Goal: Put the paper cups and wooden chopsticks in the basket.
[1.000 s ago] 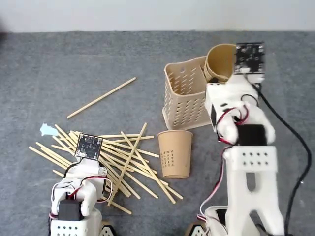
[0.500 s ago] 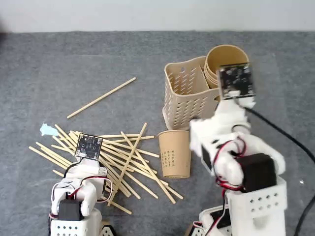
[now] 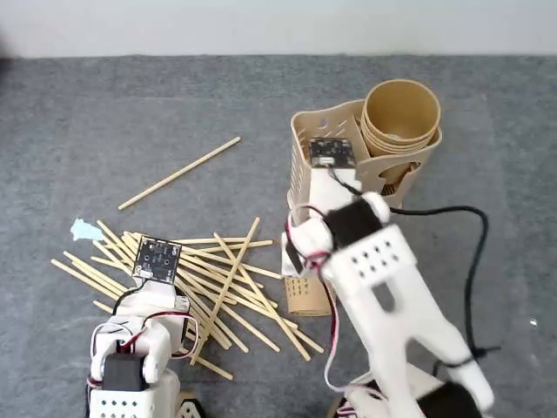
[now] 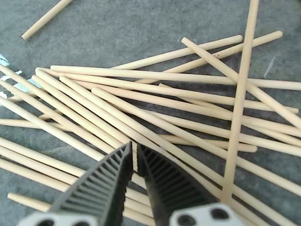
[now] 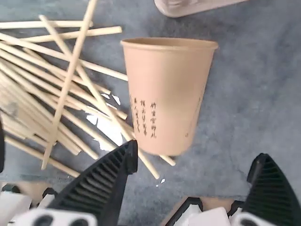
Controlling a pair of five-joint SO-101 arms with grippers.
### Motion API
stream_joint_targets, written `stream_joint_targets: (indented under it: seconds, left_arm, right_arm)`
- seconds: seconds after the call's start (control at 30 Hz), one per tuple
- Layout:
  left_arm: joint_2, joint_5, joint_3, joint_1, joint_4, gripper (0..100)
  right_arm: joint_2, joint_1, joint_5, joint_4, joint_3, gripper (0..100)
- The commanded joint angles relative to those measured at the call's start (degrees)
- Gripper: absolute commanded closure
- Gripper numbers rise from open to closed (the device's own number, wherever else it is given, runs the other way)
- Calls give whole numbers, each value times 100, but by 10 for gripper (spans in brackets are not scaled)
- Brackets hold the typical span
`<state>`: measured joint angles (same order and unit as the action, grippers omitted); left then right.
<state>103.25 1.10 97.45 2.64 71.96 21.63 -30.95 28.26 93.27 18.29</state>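
**Operator:** Report clearances on the table [image 3: 104, 96].

**Technician:** The far left of the grey surface is open, with one lone chopstick [image 3: 178, 172] lying diagonally on it. The strip right of the basket [image 3: 302, 165] is also bare, apart from the right arm's cable [image 3: 474, 252]. The near left is crowded by the chopstick pile [image 3: 222, 274], which crosses in several layers. A blue scrap [image 3: 85, 230] lies at the pile's far-left edge.

**Operator:** Gripper status?

**Technician:** The left gripper [image 4: 133, 149] hangs just above the pile. Its fingers are drawn together to a thin slit, and nothing is seen gripped. The right gripper [image 5: 196, 153] is spread wide over the paper cup [image 5: 164, 94], with one finger on each side and neither touching it.

**Operator:** Position of that cup?

**Technician:** It lies on its side on the table, its mouth toward the basket foot. It touches the pile's right edge, and a few sticks run under it.

**Operator:** Basket contents?

**Technician:** A stack of nested cups [image 3: 400, 117] stands upright in the right end, rising above the rim. I cannot tell what the left end holds.
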Motion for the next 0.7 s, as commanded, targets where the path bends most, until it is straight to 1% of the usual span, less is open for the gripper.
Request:
stream_joint_targets:
  seconds: [0.0,0.07,0.1,0.23,0.3,0.67]
  left_arm:
    - [88,-44,-101,-35,18,986]
    - [88,-44,-101,-35,18,986]
    - [88,-44,-101,-35,18,986]
    - [88,-44,-101,-35,18,986]
    - [88,-44,-101,-35,18,986]
    - [88,-44,-101,-35,18,986]
  right_arm:
    - [-409,-40,70,-251,-281,626]
    - [-716,-57,62,-286,-281,614]
    - [-848,-75,62,-330,-281,591]
    - [-1200,-119,62,-462,-281,456]
    - [-1305,-189,62,-514,-281,418]
    - [-2273,-215,35,-1253,-281,418]
